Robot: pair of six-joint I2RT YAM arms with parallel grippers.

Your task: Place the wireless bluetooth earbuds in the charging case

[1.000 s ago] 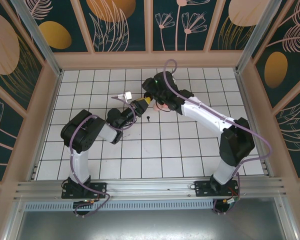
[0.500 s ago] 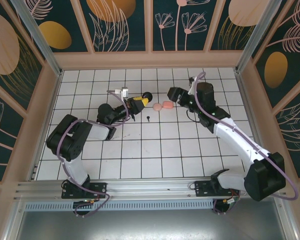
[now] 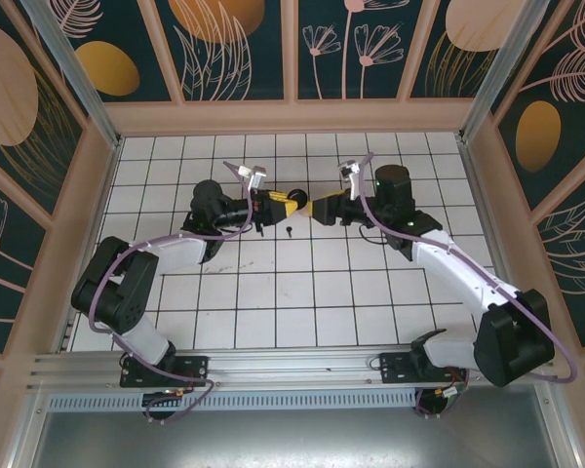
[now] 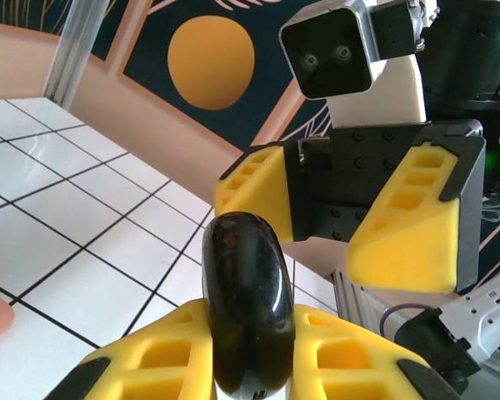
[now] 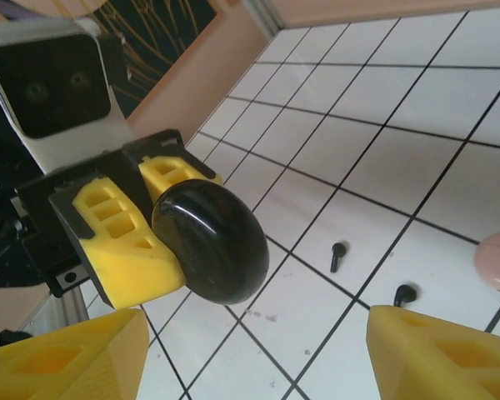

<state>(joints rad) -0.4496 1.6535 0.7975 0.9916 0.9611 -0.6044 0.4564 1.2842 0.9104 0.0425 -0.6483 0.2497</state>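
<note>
The left gripper is clamping a glossy black oval charging case between its yellow foam fingers. The right gripper is hovering directly opposite with its jaws spread wide and nothing between them, the case just ahead of it. Two small black stemmed earbuds are lying on the white tiled desk, below and just beyond the right gripper.

The charging case is held in the left gripper; the right gripper is seen just right of the case, and two earbuds are laid before it on the surface.
</note>
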